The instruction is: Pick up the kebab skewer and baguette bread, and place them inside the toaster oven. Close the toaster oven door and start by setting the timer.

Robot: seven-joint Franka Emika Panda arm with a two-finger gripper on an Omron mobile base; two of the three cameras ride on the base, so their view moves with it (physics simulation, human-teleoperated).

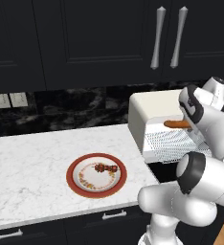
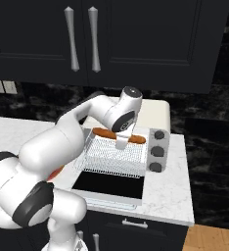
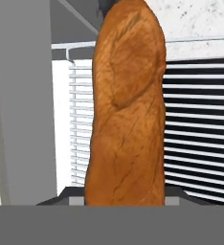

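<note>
The baguette bread (image 3: 126, 119) is an orange-brown loaf lying crosswise between my gripper's (image 2: 121, 142) jaws, which press on its sides. It hangs just over the pulled-out wire rack (image 2: 116, 154) at the mouth of the cream-white toaster oven (image 2: 158, 115). The loaf (image 1: 177, 124) pokes out left of my hand. The toaster oven door (image 2: 111, 184) is folded down flat, dark glass up. The kebab skewer (image 1: 106, 168), a short stick of dark red-brown chunks, lies on the red-rimmed plate (image 1: 71, 174) left of the oven.
Grey knobs (image 2: 159, 136) line the oven's right side. White marble counter (image 1: 28, 162) stretches left of the plate. Dark cabinets with silver handles (image 1: 158, 38) hang above. My own arm (image 2: 53, 142) crosses in front of the oven's left side.
</note>
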